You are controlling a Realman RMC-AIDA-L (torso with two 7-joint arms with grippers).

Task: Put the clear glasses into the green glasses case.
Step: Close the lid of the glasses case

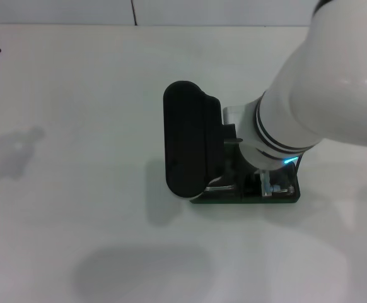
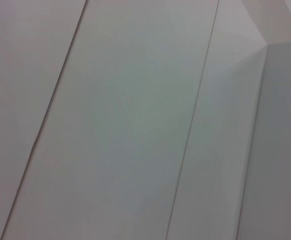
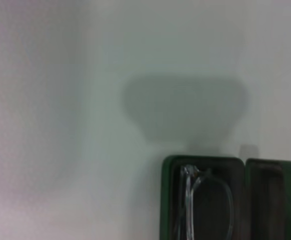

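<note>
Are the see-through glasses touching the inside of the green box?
Touching. The right wrist view shows the clear glasses lying on the dark lining inside the open green glasses case.

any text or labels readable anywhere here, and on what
None can be read.
green glasses case: no lettering shows in the head view, where the right gripper and arm hide most of it; its lining in the right wrist view is plain.
clear glasses: lying in the case, no marking visible.
right gripper: partly hidden below the right arm, no label readable; only a blue light at the wrist.
left wrist view: blank white panels, no print.
</note>
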